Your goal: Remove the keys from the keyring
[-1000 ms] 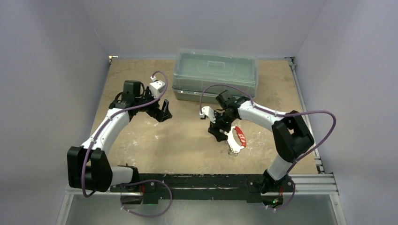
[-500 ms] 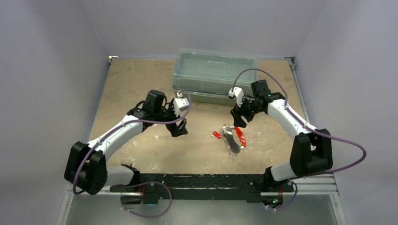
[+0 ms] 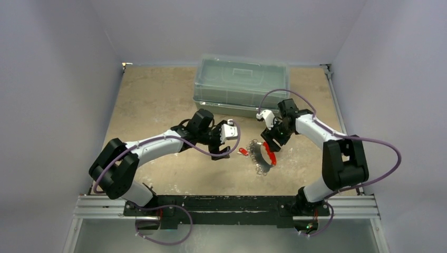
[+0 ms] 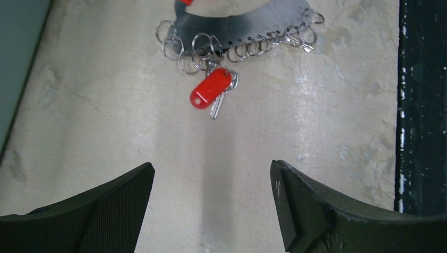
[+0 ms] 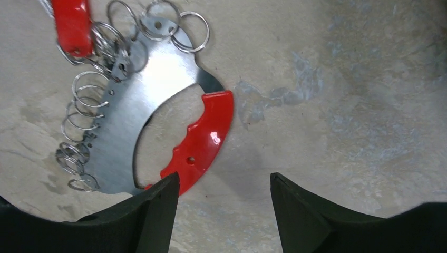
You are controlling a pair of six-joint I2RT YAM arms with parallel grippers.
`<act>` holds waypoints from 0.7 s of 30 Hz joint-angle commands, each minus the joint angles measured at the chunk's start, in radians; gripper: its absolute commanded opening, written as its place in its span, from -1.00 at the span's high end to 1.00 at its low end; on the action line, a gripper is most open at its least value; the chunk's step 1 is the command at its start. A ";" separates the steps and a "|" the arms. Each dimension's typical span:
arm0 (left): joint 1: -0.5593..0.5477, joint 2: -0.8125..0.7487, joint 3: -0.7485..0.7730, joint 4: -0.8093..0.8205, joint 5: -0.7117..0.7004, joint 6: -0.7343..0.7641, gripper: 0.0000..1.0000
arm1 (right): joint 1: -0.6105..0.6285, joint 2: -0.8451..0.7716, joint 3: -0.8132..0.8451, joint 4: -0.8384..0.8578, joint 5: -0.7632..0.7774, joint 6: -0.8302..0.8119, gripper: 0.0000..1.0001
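We find the left claw (image 4: 211, 166) and right claw (image 5: 224, 179) released. Unpinned, the keyring (image 5: 153, 95) may skid toward the left claw when keys (image 4: 212, 90) are tugged.

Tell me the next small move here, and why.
Probably lower the right gripper onto the keyring at its red edge to pin it: both grippers hang open, nothing is held, and the left gripper faces the red-tagged key.
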 commanded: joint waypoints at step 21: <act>-0.101 0.019 -0.166 0.364 -0.104 -0.002 -0.53 | 0.200 0.220 0.142 0.039 -0.137 0.177 -0.11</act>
